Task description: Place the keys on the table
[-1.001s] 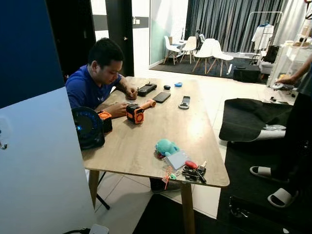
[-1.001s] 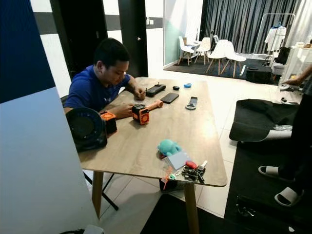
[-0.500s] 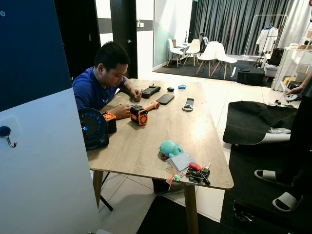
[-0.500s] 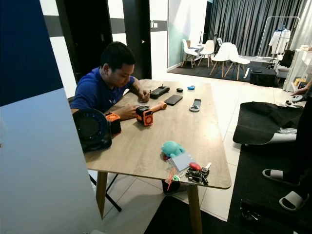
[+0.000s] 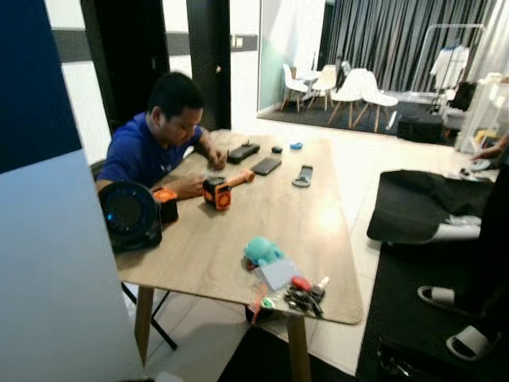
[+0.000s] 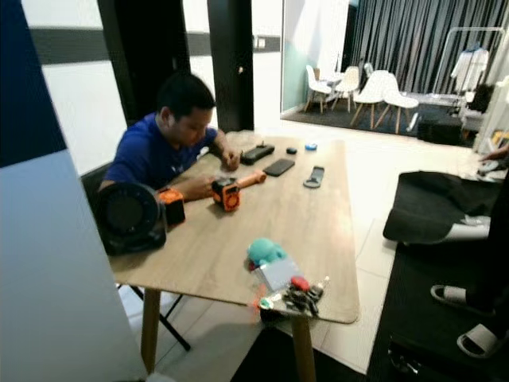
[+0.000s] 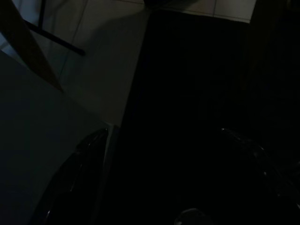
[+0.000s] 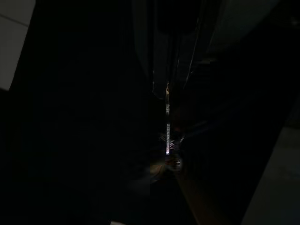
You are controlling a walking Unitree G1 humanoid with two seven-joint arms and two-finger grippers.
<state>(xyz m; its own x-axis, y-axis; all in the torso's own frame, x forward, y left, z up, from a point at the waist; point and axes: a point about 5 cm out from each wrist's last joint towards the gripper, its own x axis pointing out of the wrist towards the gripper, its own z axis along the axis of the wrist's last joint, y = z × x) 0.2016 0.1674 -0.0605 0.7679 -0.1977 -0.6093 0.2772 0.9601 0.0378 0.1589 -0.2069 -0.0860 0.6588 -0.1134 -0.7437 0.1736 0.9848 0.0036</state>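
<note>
Lying at the lower-middle table (image 5: 238, 231) edge – keys (image 5: 301, 298) beside a teal plush (image 5: 260, 251). Sitting upper left, working – a person (image 5: 155, 143). Hanging in darkness, both grippers, finger state impossible to tell

The pale wood-grain rectangular table (image 5: 238, 231) carries a teal plush toy (image 5: 259, 251), a bunch of dark metal keys (image 5: 301, 299) with red, green and orange tags, an orange-and-black power tool (image 5: 217, 192) and a round black fan (image 5: 127, 216) faintly lit blue at its middle. The seated person (image 5: 155, 143) wears a deep blue shirt. Beyond stand white moulded chairs (image 5: 356, 86) before dark grey striped curtains (image 5: 390, 36), over cream floor tiles (image 5: 199, 322) and a black rug (image 5: 417, 203).
</note>
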